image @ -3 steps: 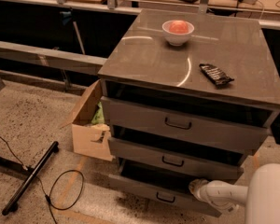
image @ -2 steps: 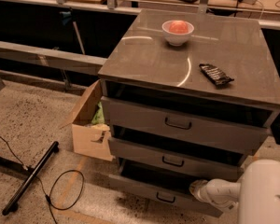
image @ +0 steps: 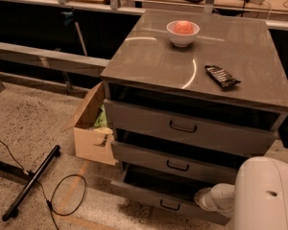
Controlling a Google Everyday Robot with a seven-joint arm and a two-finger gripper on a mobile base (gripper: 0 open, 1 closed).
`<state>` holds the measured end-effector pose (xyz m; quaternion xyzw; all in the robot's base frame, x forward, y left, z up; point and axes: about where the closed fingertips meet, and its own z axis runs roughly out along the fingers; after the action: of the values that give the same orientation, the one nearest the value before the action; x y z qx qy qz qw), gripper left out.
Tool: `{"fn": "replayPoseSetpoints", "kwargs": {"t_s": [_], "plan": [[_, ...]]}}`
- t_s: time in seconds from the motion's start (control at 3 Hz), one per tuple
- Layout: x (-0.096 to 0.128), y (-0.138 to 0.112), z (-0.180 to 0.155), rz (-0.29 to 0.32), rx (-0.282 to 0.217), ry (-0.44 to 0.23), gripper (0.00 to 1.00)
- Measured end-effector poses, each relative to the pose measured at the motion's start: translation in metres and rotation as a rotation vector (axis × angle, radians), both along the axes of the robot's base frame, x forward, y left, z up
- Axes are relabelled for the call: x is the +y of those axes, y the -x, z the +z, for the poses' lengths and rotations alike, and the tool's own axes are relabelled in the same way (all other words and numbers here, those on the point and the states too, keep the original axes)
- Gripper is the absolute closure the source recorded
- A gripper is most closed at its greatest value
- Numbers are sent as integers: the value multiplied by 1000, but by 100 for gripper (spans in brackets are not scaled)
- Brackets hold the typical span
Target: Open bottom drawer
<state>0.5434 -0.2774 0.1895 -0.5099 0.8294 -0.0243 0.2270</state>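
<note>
Three grey drawers fill the cabinet standing just right of an open cardboard box. The bottom drawer, with the slimmest front, sits lowest by the floor and stands slightly out, a dark gap above it. Its long front runs left to right with the small black handle at the middle, and the gripper sits just right of that handle at the front's top edge, on the white arm. Whether it is released or clenched I cannot tell, and the pull likely runs outward, square to the front.
</note>
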Motion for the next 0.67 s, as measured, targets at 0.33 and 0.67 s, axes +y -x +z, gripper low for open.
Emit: {"fn": "replayPoseSetpoints", "kwargs": {"t_s": [0.33,0.67], "plan": [[-2,14,0,1,44,8,100],[-1,33,3,18,99,3,100]]}}
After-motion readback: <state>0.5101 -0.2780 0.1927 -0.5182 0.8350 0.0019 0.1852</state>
